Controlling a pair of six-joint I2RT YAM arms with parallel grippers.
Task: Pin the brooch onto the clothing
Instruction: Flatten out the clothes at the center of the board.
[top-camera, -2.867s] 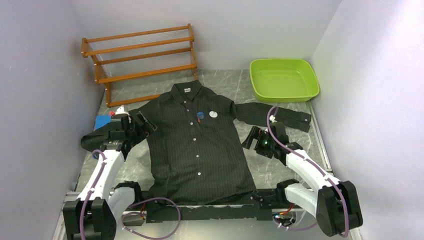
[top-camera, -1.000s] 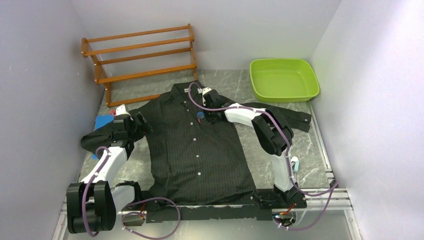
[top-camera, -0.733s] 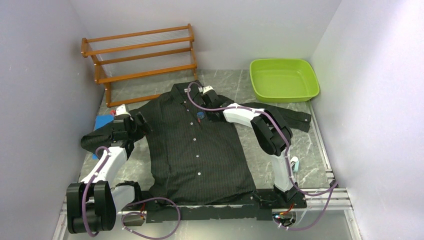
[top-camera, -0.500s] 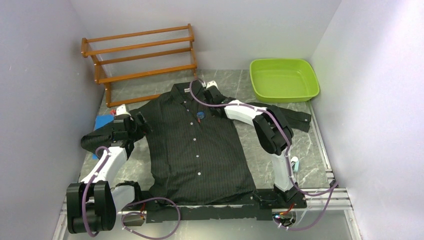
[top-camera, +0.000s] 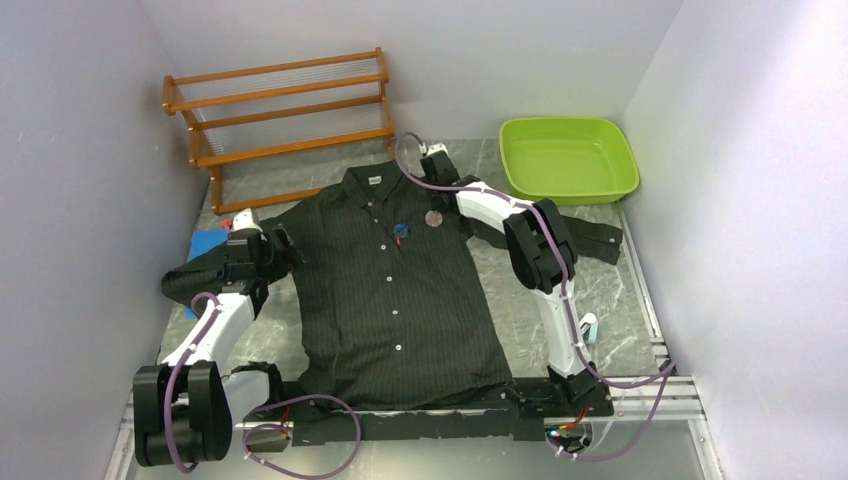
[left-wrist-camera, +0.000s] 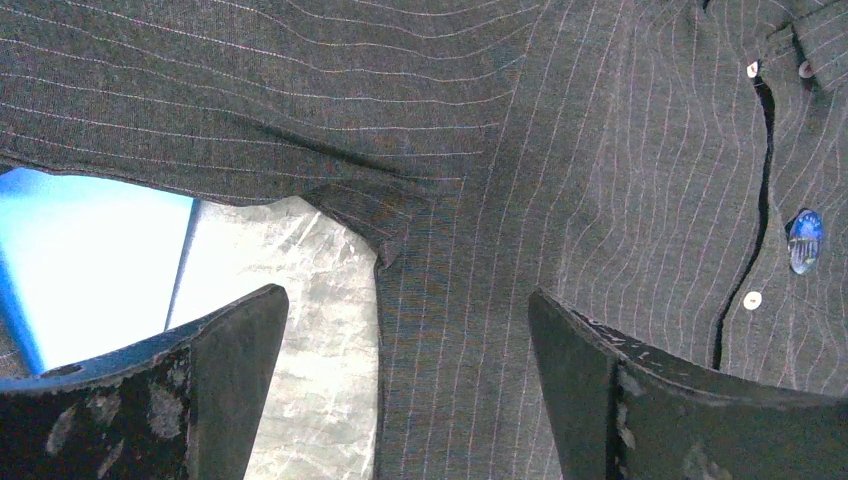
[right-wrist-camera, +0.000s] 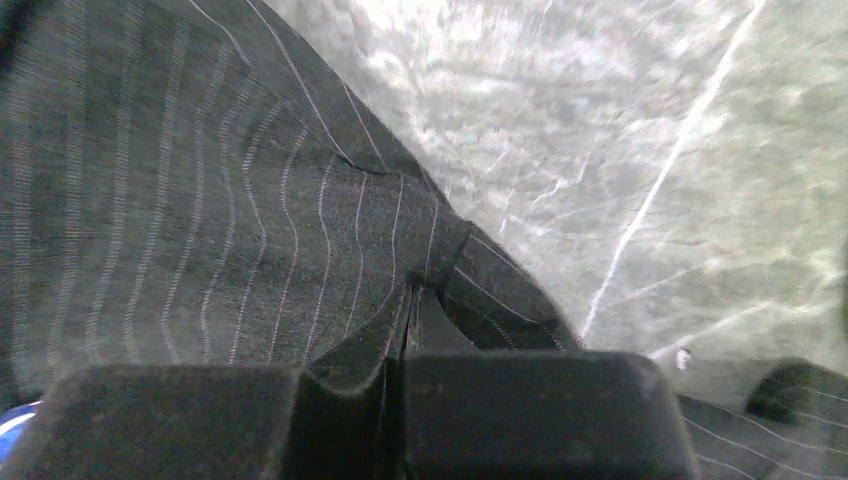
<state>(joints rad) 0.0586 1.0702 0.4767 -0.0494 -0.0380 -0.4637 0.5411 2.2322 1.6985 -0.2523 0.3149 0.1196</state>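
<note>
The clothing (top-camera: 400, 320), a black pinstriped shirt, lies spread flat on the marble table, collar to the far side. A small blue and red brooch (top-camera: 400, 230) sits by the button line and also shows in the left wrist view (left-wrist-camera: 805, 240). To its right, a round pale brooch (top-camera: 434, 216) rests on the chest. My right gripper (top-camera: 436, 168) hangs shut above the shirt's shoulder seam (right-wrist-camera: 430, 270), its fingers together (right-wrist-camera: 407, 310) with shirt cloth between them. Over the shirt's armpit edge (left-wrist-camera: 385, 250) my left gripper (top-camera: 270, 243) stands wide open (left-wrist-camera: 405, 300), holding nothing.
A wooden rack (top-camera: 285, 115) stands at the far left and a green tub (top-camera: 568, 158) at the far right. A flat blue thing (top-camera: 208, 243) lies partly under the left sleeve. A small pale object (top-camera: 589, 325) lies beside the right arm.
The right arm came out from the near right to the round brooch, then moved slightly towards the far side, uncovering it. The left arm has hardly moved.
</note>
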